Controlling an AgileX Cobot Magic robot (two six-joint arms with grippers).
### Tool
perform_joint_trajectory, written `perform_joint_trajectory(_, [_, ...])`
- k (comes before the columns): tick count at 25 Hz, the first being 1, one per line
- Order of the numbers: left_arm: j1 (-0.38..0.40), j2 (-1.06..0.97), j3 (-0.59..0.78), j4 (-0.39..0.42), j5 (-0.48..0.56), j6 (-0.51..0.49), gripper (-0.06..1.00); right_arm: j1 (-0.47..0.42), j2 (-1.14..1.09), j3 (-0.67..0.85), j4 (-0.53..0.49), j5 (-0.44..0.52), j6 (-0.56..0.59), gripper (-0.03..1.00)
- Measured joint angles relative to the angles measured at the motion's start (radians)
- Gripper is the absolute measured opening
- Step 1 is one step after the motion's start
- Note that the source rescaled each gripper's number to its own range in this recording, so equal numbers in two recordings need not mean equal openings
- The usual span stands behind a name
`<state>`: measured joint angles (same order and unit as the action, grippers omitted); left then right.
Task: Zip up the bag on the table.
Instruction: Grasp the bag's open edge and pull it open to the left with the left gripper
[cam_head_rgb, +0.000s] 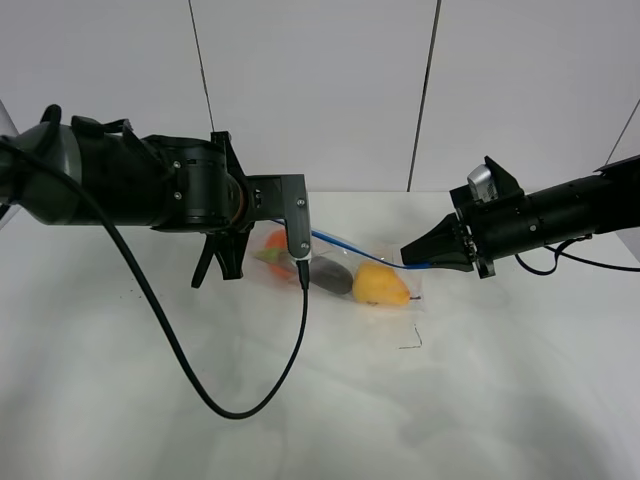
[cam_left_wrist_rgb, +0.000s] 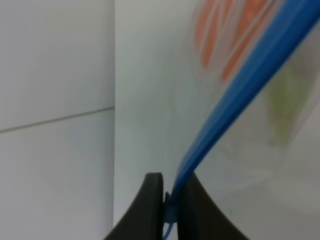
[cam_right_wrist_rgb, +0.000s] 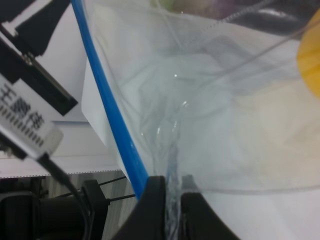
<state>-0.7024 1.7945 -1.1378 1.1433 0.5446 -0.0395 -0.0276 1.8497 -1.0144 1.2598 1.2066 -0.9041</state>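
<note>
The clear bag (cam_head_rgb: 345, 268) lies mid-table on the white table (cam_head_rgb: 480, 400), with orange, dark purple and yellow toy produce (cam_head_rgb: 380, 285) inside. Its blue zipper strip (cam_head_rgb: 350, 246) is held taut between both grippers, above the tabletop. My left gripper (cam_head_rgb: 272, 222) is partly hidden behind its camera mount. In the left wrist view it (cam_left_wrist_rgb: 170, 200) is shut on the blue strip (cam_left_wrist_rgb: 240, 95). My right gripper (cam_head_rgb: 410, 256) is shut on the bag's other end. In the right wrist view it (cam_right_wrist_rgb: 170, 200) pinches the clear plastic (cam_right_wrist_rgb: 200, 115) beside the strip (cam_right_wrist_rgb: 107, 105).
A black cable (cam_head_rgb: 230, 410) from the left wrist camera loops down over the table's front. A small black corner mark (cam_head_rgb: 412, 345) is on the tabletop near the bag. A white panelled wall (cam_head_rgb: 320, 90) stands behind.
</note>
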Motion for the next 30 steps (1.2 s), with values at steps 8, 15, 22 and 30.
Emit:
perform_joint_trajectory(8, [0.06,0.0,0.004,-0.004,-0.012,0.0,0.0,0.0,0.0,0.0,-0.003,0.0,0.0,0.0])
perform_joint_trajectory(15, [0.089,0.0,0.004,-0.006,-0.025,0.0,0.0,0.0,0.0,0.0,-0.005,0.0,0.0,0.0])
perform_joint_trajectory(22, [0.117,0.0,0.004,-0.007,-0.03,0.0,0.0,0.0,0.0,0.0,-0.005,0.0,0.0,0.0])
perform_joint_trajectory(30, [0.136,0.0,0.004,-0.023,-0.052,0.0,0.0,0.0,0.0,0.0,0.005,-0.001,0.0,0.0])
